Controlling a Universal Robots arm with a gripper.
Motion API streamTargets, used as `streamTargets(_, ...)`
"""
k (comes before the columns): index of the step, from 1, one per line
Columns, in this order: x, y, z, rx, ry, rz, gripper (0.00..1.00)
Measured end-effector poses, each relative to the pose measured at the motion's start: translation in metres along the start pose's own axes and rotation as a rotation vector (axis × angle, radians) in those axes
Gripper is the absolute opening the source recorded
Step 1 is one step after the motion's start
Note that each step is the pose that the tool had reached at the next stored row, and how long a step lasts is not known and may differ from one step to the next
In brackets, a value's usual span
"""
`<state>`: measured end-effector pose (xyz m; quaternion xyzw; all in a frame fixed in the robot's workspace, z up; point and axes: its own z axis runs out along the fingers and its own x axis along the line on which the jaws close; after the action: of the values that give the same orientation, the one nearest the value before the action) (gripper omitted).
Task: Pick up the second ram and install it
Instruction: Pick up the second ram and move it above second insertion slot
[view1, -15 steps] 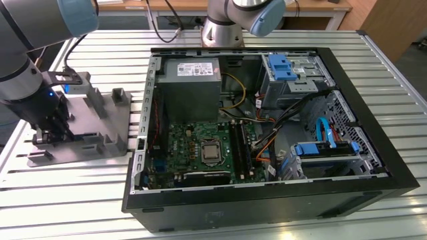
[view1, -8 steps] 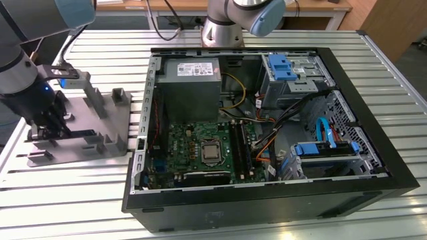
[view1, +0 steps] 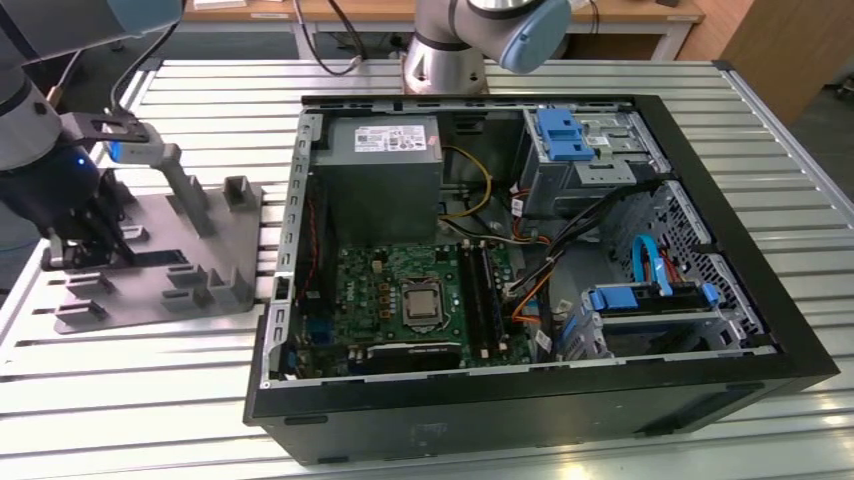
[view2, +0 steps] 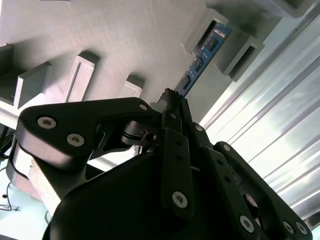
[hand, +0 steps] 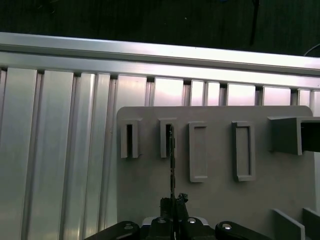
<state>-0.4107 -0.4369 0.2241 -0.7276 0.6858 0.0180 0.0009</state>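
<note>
Gripper (view2: 171, 102) is pinching the second ram (view2: 202, 55) at its near end, far end sitting in fixture (view2: 100, 35) slot; lifting straight, w/o twist, seems best.

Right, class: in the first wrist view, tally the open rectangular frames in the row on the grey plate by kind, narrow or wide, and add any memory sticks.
Narrow slotted frames: 2
Wide frames: 2
Memory sticks: 1, the second ram, standing in a narrow frame, held by the gripper
Total: 5
</note>
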Motion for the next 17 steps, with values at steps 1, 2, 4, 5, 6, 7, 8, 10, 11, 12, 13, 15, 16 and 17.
streamTargets(1, 0.0, 0.0, -0.002, -0.0001, 0.0, 0.0, 0.14)
streamTargets(2, -0.0001, 0.0001, -0.0038, -0.0002, 0.0, 0.0, 0.14)
streamTargets(4, -0.0002, 0.0002, -0.0072, -0.0001, -0.0001, 0.0, 0.14)
streamTargets(5, -0.0002, 0.0002, -0.0089, 0.0, -0.0002, 0.0, 0.14)
streamTargets(6, -0.0003, 0.0002, -0.0105, -0.0001, -0.0003, 0.0, 0.14)
streamTargets(7, -0.0003, 0.0003, -0.0122, -0.0001, -0.0004, 0.0, 0.14)
streamTargets(8, -0.0004, 0.0003, -0.0136, -0.0001, -0.0005, 0.0, 0.14)
streamTargets(10, -0.0004, 0.0004, -0.0168, -0.0001, -0.0006, 0.0, 0.14)
streamTargets(11, -0.0005, 0.0004, -0.0183, 0.0, -0.0007, 0.0, 0.14)
streamTargets(12, -0.0005, 0.0005, -0.0199, 0.0, -0.0008, 0.0, 0.14)
streamTargets(13, -0.0006, 0.0005, -0.0214, 0.0, -0.0008, 0.0, 0.14)
streamTargets(15, -0.0006, 0.0006, -0.0247, -0.0001, -0.0009, 0.0, 0.14)
streamTargets(16, -0.0007, 0.0006, -0.0263, -0.0001, -0.0009, 0.0, 0.14)
streamTargets(17, -0.0007, 0.0006, -0.0277, 0.0, -0.001, 0.0, 0.14)
